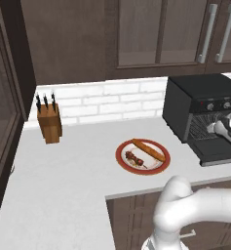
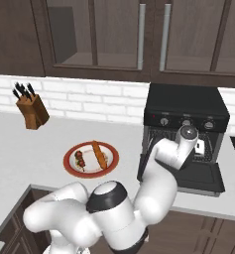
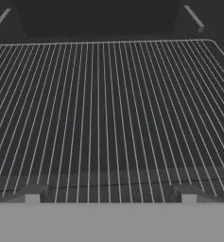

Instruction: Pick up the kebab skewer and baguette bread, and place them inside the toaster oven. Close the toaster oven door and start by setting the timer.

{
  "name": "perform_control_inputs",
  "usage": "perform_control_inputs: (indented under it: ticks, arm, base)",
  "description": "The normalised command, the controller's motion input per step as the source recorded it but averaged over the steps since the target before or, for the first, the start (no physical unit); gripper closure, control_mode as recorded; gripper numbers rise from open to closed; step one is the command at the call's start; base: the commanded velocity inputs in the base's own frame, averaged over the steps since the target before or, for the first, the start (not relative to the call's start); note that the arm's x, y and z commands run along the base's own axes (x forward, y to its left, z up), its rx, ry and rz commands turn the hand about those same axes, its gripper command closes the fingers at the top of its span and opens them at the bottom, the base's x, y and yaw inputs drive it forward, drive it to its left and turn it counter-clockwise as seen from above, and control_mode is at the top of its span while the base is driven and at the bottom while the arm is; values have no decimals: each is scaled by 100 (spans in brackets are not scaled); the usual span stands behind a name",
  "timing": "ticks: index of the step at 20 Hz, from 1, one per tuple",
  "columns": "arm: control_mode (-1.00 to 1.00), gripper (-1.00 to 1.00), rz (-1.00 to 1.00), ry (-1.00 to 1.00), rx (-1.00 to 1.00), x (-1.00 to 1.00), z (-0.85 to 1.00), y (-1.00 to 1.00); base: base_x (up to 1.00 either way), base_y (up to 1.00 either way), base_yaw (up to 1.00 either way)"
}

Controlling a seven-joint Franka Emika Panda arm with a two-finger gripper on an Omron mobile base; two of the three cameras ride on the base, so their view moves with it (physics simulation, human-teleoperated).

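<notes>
While the kebab skewer (image 1: pixel 135 158) and baguette bread (image 1: pixel 148 150) sit side by side on the red-rimmed plate (image 1: pixel 124 164) on the tabletop (image 1: pixel 73 166), the gripper (image 3: pixel 110 197) is at the mouth of the toaster oven (image 2: pixel 184 106), looking in along the wire rack (image 3: pixel 104 108). The jaws stand wide apart and hold nothing; the 2 fingertips (image 3: pixel 32 194) show at the rack's near edge. The toaster oven door (image 2: pixel 201 179) is dropped open.

Judged step: neither food item is loaded, rack looks bare, so the task is still at readying the oven, arm working at its rack. The next move calls for drawing the wire rack outward, before swinging over to the plate well to the oven's left, and coming down on 1 item, with the jaws set across its thin axis. The skewer is small and close beside the baguette, so there is some risk of nudging both.

No brand, label or writing is readable; the knobs (image 2: pixel 186 122) carry no legible marks. A knife block (image 1: pixel 49 121) stands by the wall.
</notes>
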Motion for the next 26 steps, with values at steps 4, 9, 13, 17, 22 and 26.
perform_control_inputs:
  ticks: [4,9,13,17,22,26]
  arm:
    - [-100,-100,1,14,0,-57,-67,0]
    - [-100,-100,1,12,0,-58,-71,0]
    - [-100,-100,1,12,0,-56,-73,0]
    - [-100,-100,0,13,0,-58,-73,0]
    - [-100,-100,0,11,0,-62,-71,0]
    - [-100,-100,0,8,0,-60,-61,0]
  base:
    - [0,0,0]
    - [0,0,0]
    - [0,0,0]
    - [0,0,0]
    - [0,0,0]
    - [0,0,0]
